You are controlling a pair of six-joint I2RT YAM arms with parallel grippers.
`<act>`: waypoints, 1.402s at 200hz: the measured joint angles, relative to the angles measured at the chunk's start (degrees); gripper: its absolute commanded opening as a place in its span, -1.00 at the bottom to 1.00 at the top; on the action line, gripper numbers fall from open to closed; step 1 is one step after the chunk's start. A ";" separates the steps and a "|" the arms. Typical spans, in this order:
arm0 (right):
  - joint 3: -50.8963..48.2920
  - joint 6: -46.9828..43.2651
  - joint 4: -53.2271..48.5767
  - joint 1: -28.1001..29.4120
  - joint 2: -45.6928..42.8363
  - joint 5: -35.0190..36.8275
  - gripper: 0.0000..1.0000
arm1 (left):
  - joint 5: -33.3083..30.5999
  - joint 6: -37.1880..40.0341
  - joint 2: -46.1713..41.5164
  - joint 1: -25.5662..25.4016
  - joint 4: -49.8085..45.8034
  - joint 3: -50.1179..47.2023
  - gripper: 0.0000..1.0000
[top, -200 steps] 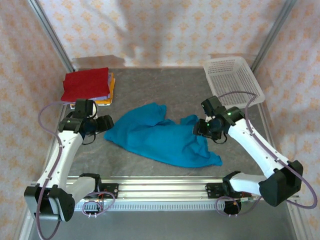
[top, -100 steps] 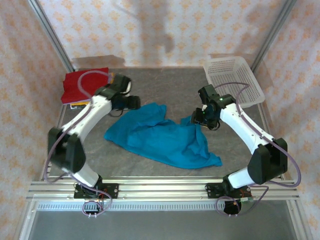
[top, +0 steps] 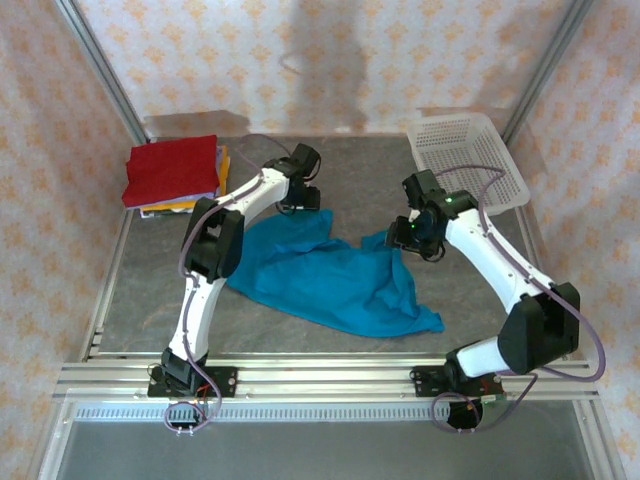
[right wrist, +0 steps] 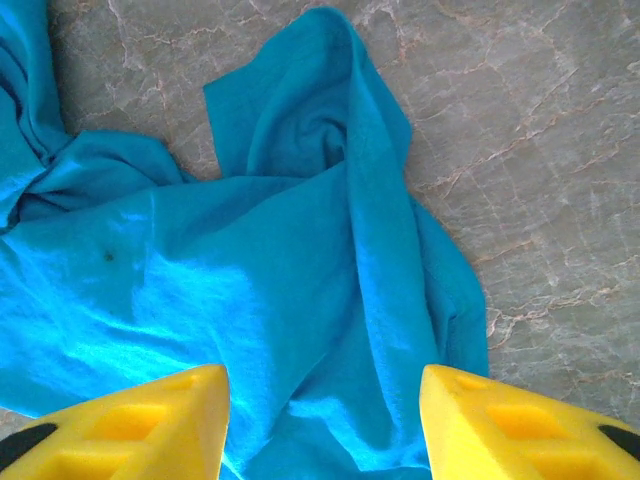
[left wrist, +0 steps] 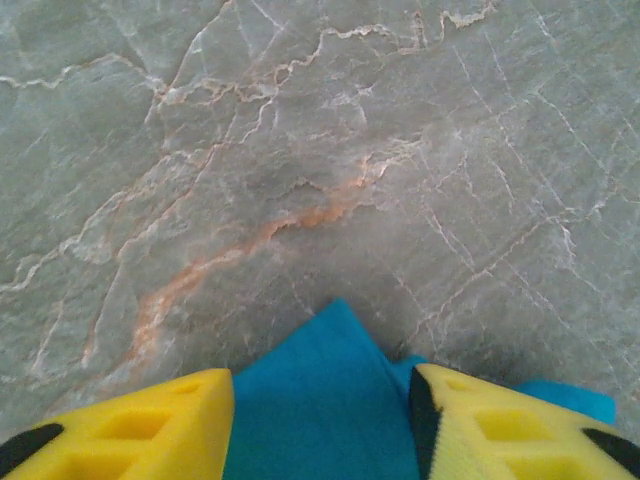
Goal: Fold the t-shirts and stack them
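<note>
Looks partly done. On the far left of the table (top: 140, 300), a stack of folded shirts (top: 172, 175), red on top, orange and purplish edges peeking out beneath. Left to do, judging by how things lie: the teal shirt (top: 330, 280), sprawled crumpled and unfolded mid-table, well apart from the stack. Needs flattening, folding, then carrying onto the pile.

Left gripper (top: 303, 195) at the shirt's far corner. From the wrist camera, yellow fingers (left wrist: 130, 430) parted, with the pointed tip of cloth lying flat between them and bare table beyond; not visibly pinched. Right gripper (top: 410, 235) over the bunched cloth on the shirt's right side. Fingers (right wrist: 130, 420) likewise wide apart, rumpled teal folds below, nothing gripped. Reads as both arms lining up for a hold on the cloth, no lift begun.

White basket (top: 470, 160) at the far right corner, just beyond the right arm and apart from the teal cloth. Holds nothing, as far as the top view tells; bare perforated bottom, no shirts inside.
</note>
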 measured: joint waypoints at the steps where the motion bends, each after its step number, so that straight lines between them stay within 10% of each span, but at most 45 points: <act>1: 0.00 -0.04 0.00 -0.04 -0.02 0.00 0.06 | 0.00 0.04 0.04 0.00 -0.07 0.11 -0.16; 44: 0.00 -0.52 -0.15 -0.52 -0.55 0.00 0.06 | -0.63 0.90 2.27 -0.33 -1.49 3.41 -0.69; 165: -0.04 -1.16 -0.13 -0.52 -0.57 -0.09 0.06 | -2.21 0.83 -12.52 1.31 -1.68 -2.95 -1.00; 280: -2.32 1.03 5.95 0.04 1.79 -8.15 0.05 | -1.38 -1.31 -60.48 36.28 0.83 -36.17 -1.00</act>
